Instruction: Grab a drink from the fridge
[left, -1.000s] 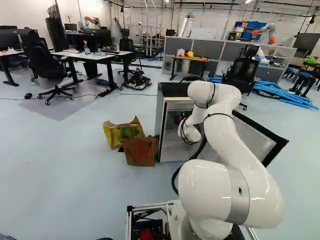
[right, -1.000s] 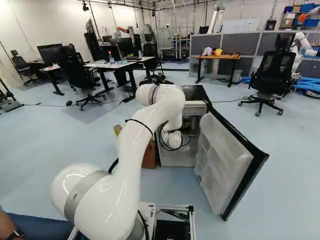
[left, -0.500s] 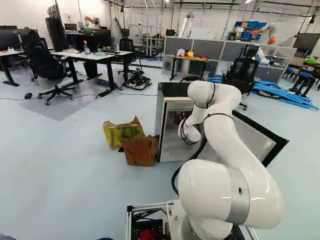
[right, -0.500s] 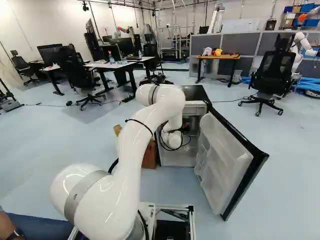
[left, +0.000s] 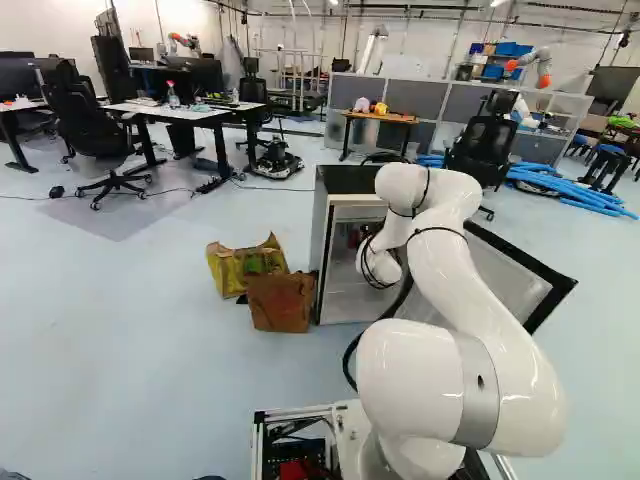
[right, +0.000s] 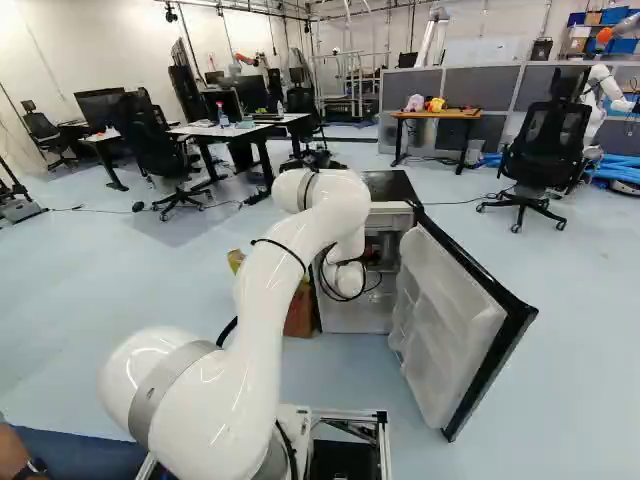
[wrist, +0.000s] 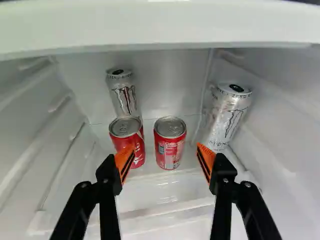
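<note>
Fridge (right: 388, 186), one, small, black-topped, its door (right: 450, 330) swung wide; white arm (right: 270, 300) reaching into the cavity. Contents of the glassy shelf (wrist: 165, 187), four cans, all upright: one short red can (wrist: 170, 146), around the middle of the shelf's width, well back from the front edge, ahead of the gap between the fingers; a second red can (wrist: 126, 131), just beside it toward the left edge; one tall silver can (wrist: 125, 96), behind that one, toward the back left corner; another tall silver can (wrist: 229, 117), near the back right corner, beside the side wall. Gripper (wrist: 166, 147), one, open and holding nothing, orange pads spread. Whether the left pad touches the second red can, cannot be told. Step in hand, by judgement: lining up on a drink, likeliest the middle red can, grasp not yet made. Next move calls for a straight, level advance until a pad stands on each side of that can, then closing. Hazard: the left finger may nudge or topple the neighbouring red can, so a slight shift toward the right wall may be wanted first.
</note>
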